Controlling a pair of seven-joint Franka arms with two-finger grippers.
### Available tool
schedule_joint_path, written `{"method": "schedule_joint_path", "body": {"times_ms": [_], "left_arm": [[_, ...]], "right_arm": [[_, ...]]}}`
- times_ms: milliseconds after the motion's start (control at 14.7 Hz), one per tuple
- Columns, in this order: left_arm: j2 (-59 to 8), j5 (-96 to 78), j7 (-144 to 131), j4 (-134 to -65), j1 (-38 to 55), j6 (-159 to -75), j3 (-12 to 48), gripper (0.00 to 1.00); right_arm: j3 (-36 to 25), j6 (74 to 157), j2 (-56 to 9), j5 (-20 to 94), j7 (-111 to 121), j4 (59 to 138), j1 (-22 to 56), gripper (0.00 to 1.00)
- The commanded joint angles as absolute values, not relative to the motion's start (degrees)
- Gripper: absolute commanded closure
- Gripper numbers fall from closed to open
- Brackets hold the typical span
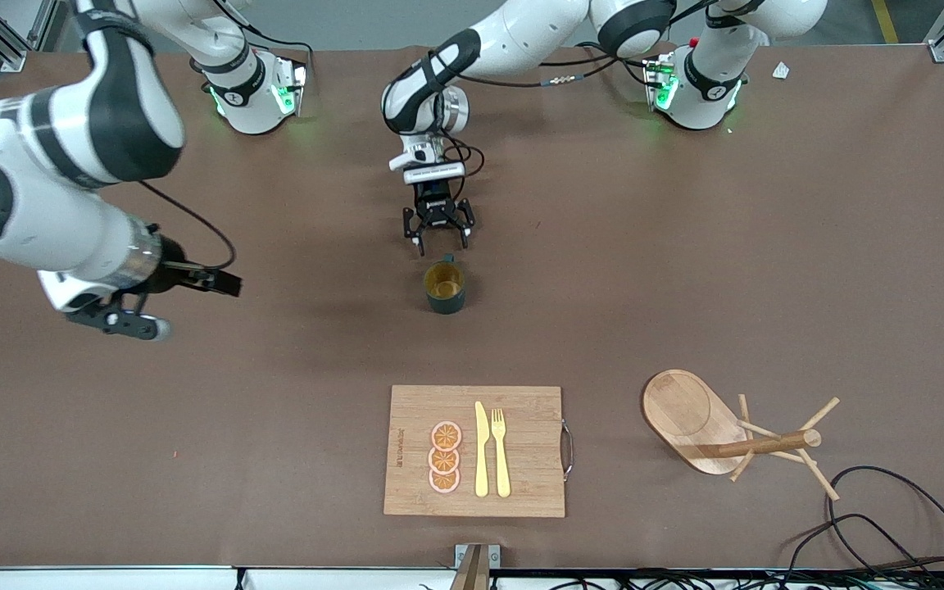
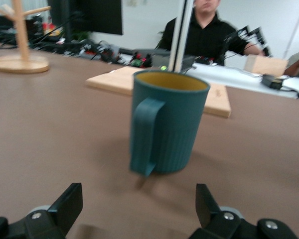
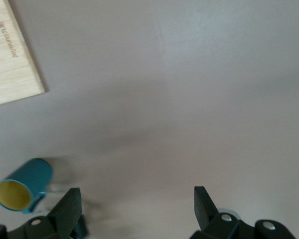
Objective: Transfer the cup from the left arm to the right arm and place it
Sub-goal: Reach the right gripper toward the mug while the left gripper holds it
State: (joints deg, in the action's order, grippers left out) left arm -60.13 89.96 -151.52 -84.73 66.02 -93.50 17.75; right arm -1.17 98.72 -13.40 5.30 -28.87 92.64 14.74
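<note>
Glossy white arms, black joints, seemingly black grippers

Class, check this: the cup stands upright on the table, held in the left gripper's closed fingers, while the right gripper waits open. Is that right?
Not quite. The left gripper is open and not holding the cup, which stands free on the table just in front of it, as the left wrist view shows. The rest holds: the cup is upright and the right gripper waits open.

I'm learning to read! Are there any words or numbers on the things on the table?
Rectangular bamboo cutting board: one line of printed letters along its edge, too blurred to read.
Small dark teal ribbed mug: no writing visible.
Wooden mug tree: no writing visible.
</note>
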Motion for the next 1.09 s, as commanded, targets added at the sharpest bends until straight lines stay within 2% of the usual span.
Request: {"method": "schedule_joint_path", "body": {"times_ms": [0,205,477,614,886,1023], "left_arm": [[-57.1,86.0,-151.3,-85.1,65.9,-92.6,19.6,0.00],[-53.9,80.7,-149.6,-85.2,65.9,-91.9,21.4,0.00],[-47.5,68.2,-147.2,-86.0,65.4,-90.2,23.2,0.01],[-42.5,63.9,-146.8,-90.2,64.9,-90.3,23.2,0.01],[-28.1,57.6,-146.7,-104.5,60.8,-95.2,24.5,0.01],[-23.4,53.9,-145.5,-106.7,59.9,-95.7,24.6,0.01]], "right_arm": [[-1.6,101.9,-15.0,5.5,-38.4,93.0,19.2,0.00],[-1.6,106.9,-17.3,5.6,-47.0,94.0,23.8,0.00],[-1.6,117.0,-18.4,5.6,-58.9,99.1,30.2,0.00],[-1.5,119.9,-20.3,5.6,-64.3,99.8,32.7,0.00],[-1.5,122.6,-22.9,7.0,-68.6,100.8,36.6,0.00],[-1.6,125.3,-23.1,7.1,-70.0,102.7,38.1,0.00]]}}
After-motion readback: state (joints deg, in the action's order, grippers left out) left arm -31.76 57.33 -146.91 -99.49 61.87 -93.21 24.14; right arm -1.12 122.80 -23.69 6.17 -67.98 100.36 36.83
